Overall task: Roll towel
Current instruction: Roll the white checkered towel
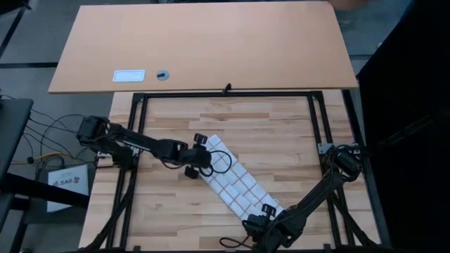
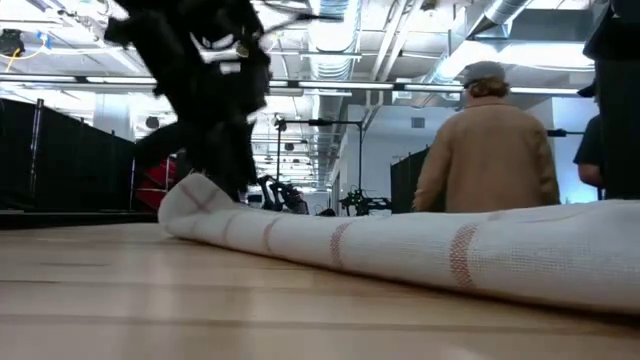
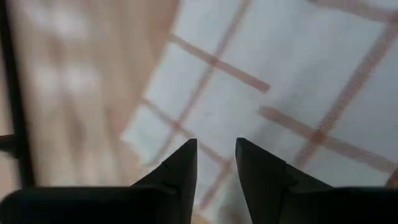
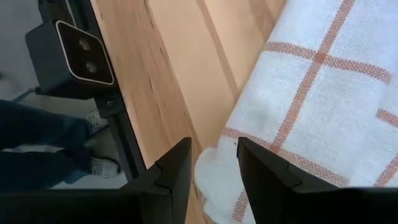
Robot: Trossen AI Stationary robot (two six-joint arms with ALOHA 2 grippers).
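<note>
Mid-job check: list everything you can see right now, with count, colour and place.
towel: one, white with reddish-brown grid lines, lying as a long diagonal strip across the wooden table.
board: one, light tan, beyond the table's far edge.
label: one, white, on the board.
people: two, one in a tan jacket and cap, standing in the room behind.
left hand: one, dark, at the towel's far end.
right hand: one, dark, at the towel's near end.

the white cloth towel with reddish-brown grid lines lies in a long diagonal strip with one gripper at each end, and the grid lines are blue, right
Not quite: the lines on the white cloth towel are reddish-brown, not blue, as the right wrist view shows. The rest holds: in the high view it lies in a long diagonal strip, the left gripper at one end and the right gripper at the other.
</note>
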